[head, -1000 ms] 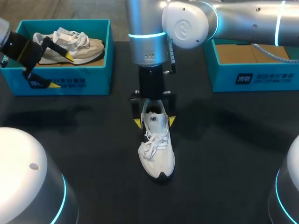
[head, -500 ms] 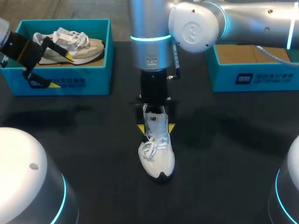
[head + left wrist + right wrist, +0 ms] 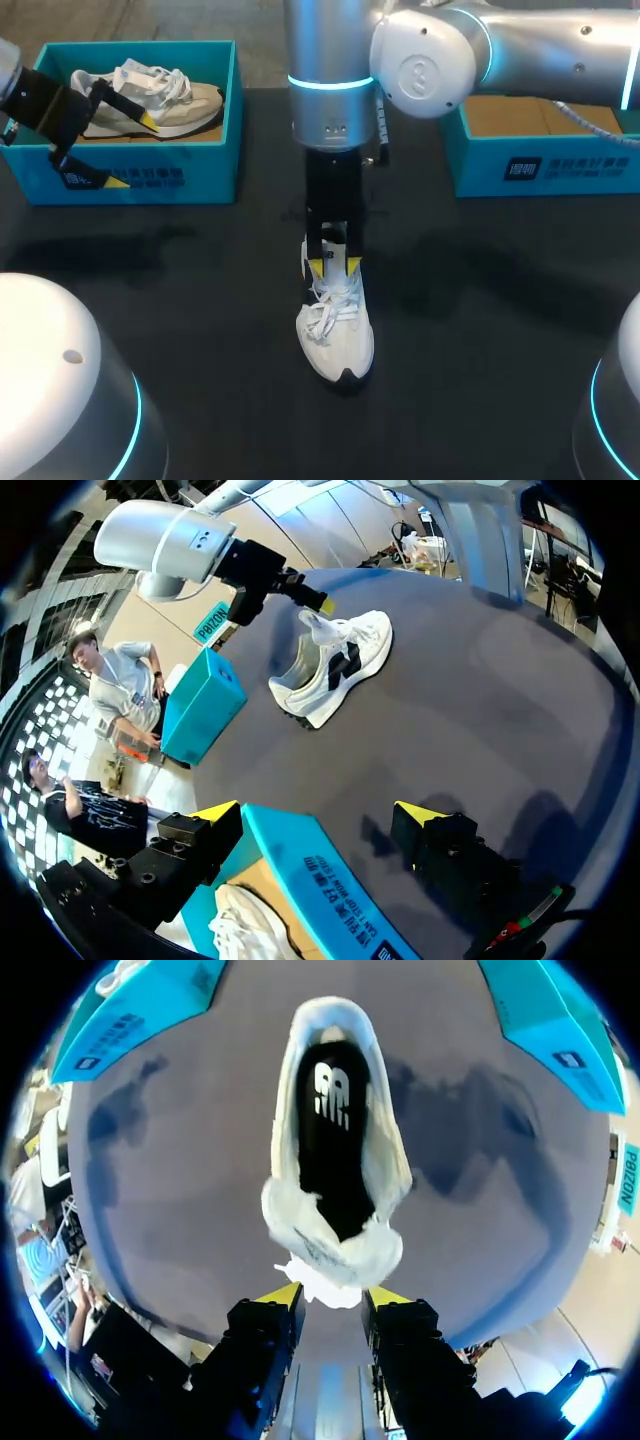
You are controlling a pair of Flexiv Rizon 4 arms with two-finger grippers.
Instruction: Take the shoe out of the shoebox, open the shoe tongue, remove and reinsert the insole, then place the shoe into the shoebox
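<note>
Shoe [image 3: 336, 335] tongue [image 3: 330, 1258] pinched btwn right gripper [image 3: 333, 1296] tips.

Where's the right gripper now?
Head view, table's middle: right gripper over the shoe, pinching its tongue, between the left box and right box.

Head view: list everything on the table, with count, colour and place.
shoe: one, white with black toe, mid-table.
tongue: one, white, at the shoe's opening.
left shoebox: one, teal, rear left.
right shoebox: one, teal, rear right.
second shoe: one, white and beige, inside left shoebox.
table: one, black.
left pincer: open, astride left shoebox's front wall.
right pincer: shut on tongue, above shoe.
</note>
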